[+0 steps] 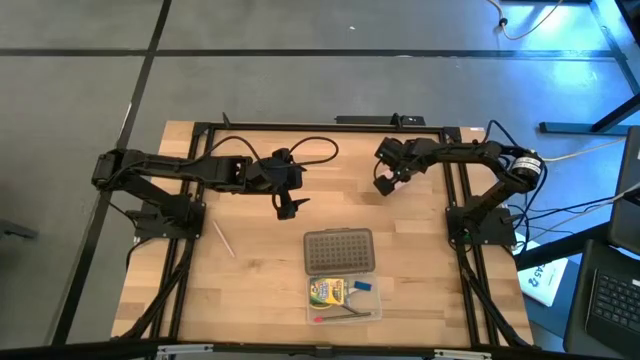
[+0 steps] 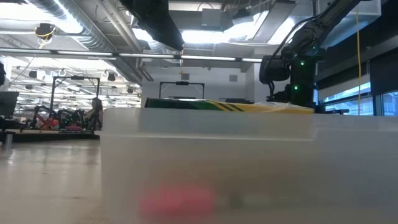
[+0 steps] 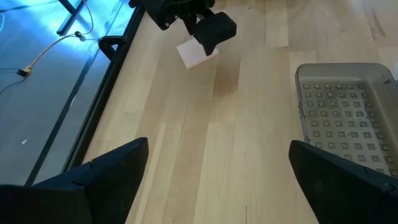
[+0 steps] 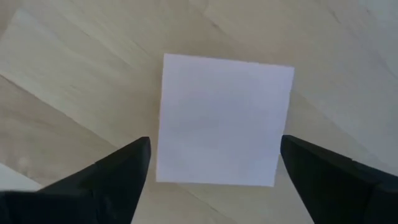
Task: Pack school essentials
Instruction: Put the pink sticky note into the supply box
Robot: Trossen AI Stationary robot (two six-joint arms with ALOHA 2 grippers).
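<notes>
pad: pale pink, perhaps | lid: grey, dotted | crayon box: green-yellow

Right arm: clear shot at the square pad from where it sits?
Probably yes. The right gripper hangs directly over the square pad, fingers open on either side; the pad lies flat on bare table, with nothing between.

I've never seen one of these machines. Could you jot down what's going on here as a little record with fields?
Right gripper: open, fingers either side of a pale square pad lying on the wooden table
Left gripper: open, over bare table, holding nothing
Clear plastic case: holds green-yellow crayon box, tiny blue eraser
Grey dotted lid: open, behind the case
Pale pencil: loose on table
</notes>
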